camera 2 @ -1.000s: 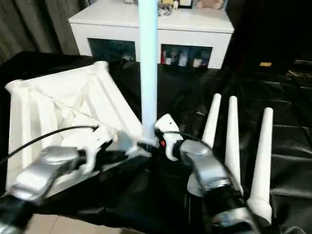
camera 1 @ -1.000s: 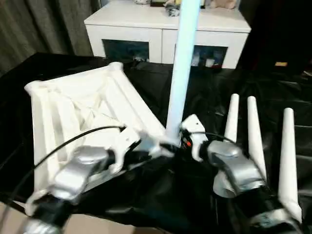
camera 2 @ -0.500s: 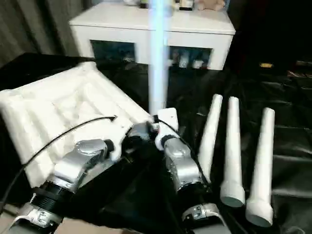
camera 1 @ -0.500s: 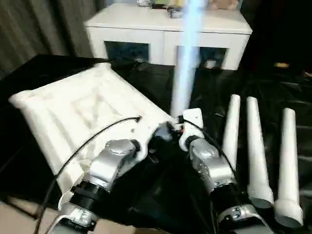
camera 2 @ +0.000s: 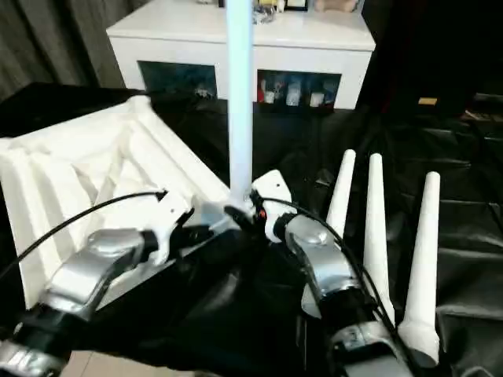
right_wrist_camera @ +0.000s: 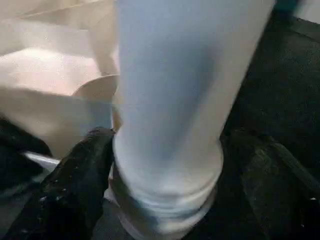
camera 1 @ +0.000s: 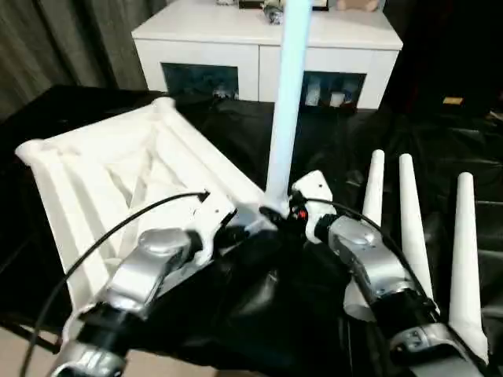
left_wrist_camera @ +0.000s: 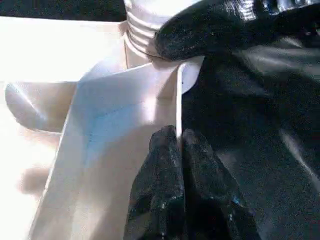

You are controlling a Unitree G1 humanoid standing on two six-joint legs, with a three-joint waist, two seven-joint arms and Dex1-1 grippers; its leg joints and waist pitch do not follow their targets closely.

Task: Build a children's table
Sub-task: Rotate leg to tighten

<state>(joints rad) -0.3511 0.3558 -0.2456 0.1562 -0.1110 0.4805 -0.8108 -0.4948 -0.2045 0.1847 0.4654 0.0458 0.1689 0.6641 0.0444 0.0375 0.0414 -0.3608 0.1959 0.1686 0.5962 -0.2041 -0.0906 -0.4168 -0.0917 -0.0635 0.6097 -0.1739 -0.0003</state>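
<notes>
The left gripper [left_wrist_camera: 177,150] pinches the raised rim of the upturned square white plastic tabletop [camera 1: 118,181]. The right gripper [right_wrist_camera: 165,165] stands wide around the base of the upright round white leg [camera 1: 284,118] at the tabletop's corner, beside three loose white legs [camera 1: 409,228] on black sheeting [camera 1: 330,149].

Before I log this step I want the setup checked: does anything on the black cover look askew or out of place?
The tabletop lies flat, ribbed underside up, pinched at the rim by the left gripper. One leg stands at that corner; three legs lie loose beside it. Nothing looks damaged.

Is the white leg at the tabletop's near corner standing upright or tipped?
Upright: the long round white leg rises nearly straight from the upturned white plastic tabletop's corner.
</notes>
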